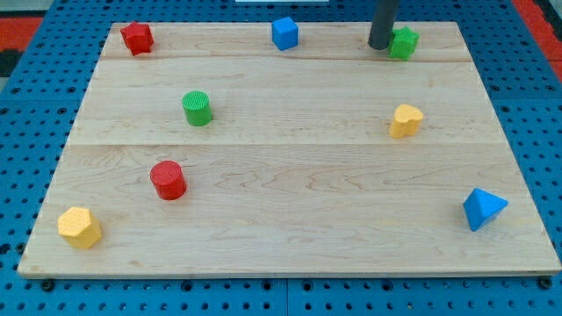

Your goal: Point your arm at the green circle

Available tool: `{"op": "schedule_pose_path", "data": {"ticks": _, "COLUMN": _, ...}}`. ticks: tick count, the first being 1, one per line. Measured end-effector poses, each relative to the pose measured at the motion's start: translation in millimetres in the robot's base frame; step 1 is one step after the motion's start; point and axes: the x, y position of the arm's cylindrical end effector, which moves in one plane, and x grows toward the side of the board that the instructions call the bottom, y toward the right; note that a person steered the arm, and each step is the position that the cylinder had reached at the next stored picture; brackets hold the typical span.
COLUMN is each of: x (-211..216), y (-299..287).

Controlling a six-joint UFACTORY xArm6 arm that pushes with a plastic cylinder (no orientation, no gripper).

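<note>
**A:** What is the surface like?

**B:** A pale wooden board (290, 167) made of long planks, with seams running from the view's left to its right. It lies on a blue perforated sheet (26, 114) that shows on all sides. At the view's top corners a strip of red shows beyond the blue; I cannot tell what it is.

**A:** And the green circle?

**B:** The green circle (198, 108) stands upright on the board's left half, nearer the view's top than the bottom. I will place everything else from it. The red cylinder (168, 180) is below it and a little to the left. The yellow hexagonal block (80, 227) is further down and left, near the board's bottom-left corner. The red star-like block (137, 38) is above and to the left. The blue cube (284, 33) is above and to the right.

**A:** Where is the rod?

**B:** My tip (379, 46) is well apart from the green circle, far to its right and near the board's top edge. It sits just beside a second green block (403, 42), on that block's left.

**A:** Is there a claw, wide or narrow?

**B:** The arm carries none, only the dark rod, so nothing is held.

**A:** Anything else?

**B:** A yellow heart-shaped block (406, 120) lies far to the circle's right, at almost its height. A blue wedge-shaped block (483, 209) lies far to the right and below.
</note>
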Motion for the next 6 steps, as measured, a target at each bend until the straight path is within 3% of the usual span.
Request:
{"op": "schedule_pose_path", "data": {"ticks": 1, "x": 68.0, "y": -14.3}}
{"op": "schedule_pose_path", "data": {"ticks": 2, "x": 104.7, "y": 35.1}}
{"op": "schedule_pose_path", "data": {"ticks": 4, "x": 82.3, "y": -162.8}}
{"op": "schedule_pose_path", "data": {"ticks": 5, "x": 99.6, "y": -220.5}}
{"op": "schedule_pose_path", "data": {"ticks": 6, "x": 148.3, "y": -223.3}}
